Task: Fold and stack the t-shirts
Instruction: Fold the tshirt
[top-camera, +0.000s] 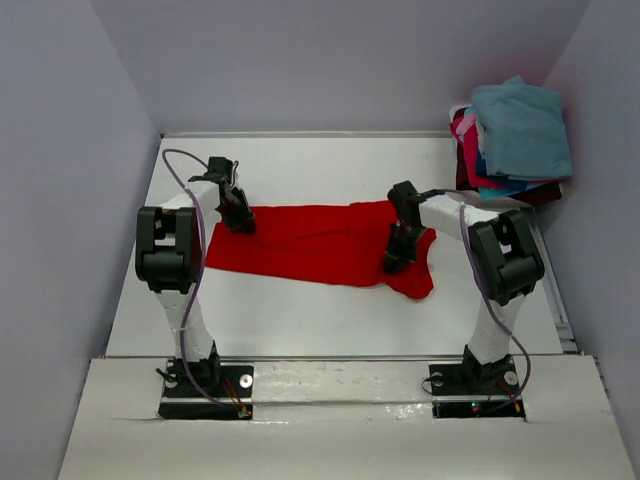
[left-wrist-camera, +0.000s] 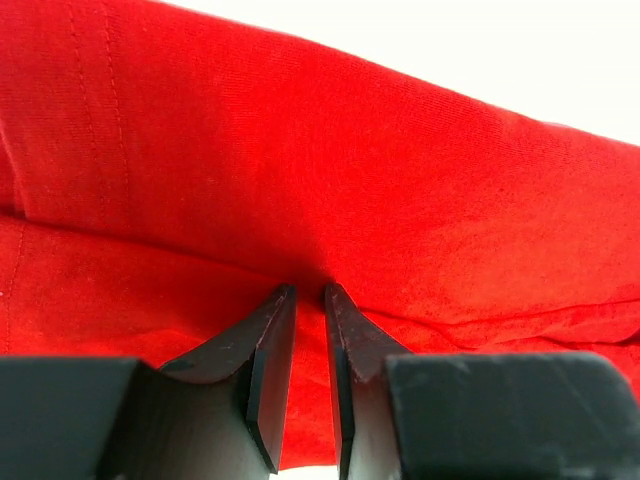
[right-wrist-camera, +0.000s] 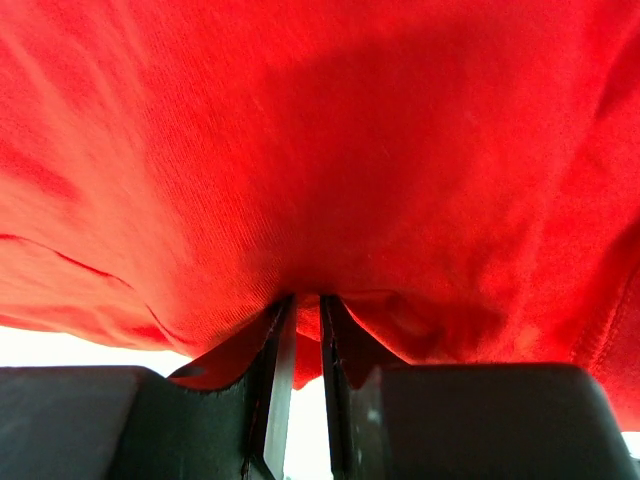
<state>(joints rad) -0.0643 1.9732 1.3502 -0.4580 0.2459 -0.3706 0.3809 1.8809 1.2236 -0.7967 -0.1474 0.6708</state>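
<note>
A bright red t-shirt (top-camera: 320, 245) lies spread across the middle of the white table (top-camera: 300, 320). My left gripper (top-camera: 243, 222) sits at the shirt's left end. In the left wrist view its jaws (left-wrist-camera: 309, 290) stand nearly together, with a fold of the red t-shirt (left-wrist-camera: 300, 180) between them. My right gripper (top-camera: 395, 262) is down on the shirt's right part. Seen from the right wrist, that gripper (right-wrist-camera: 307, 298) is nearly shut on a tuck of the red t-shirt (right-wrist-camera: 330, 150), which hangs over bright table below.
A heap of other t-shirts sits at the table's far right corner. A teal-blue one (top-camera: 520, 125) is on top, with pink (top-camera: 465, 140) and dark maroon (top-camera: 545, 192) cloth under it. Grey walls close in both sides and the back.
</note>
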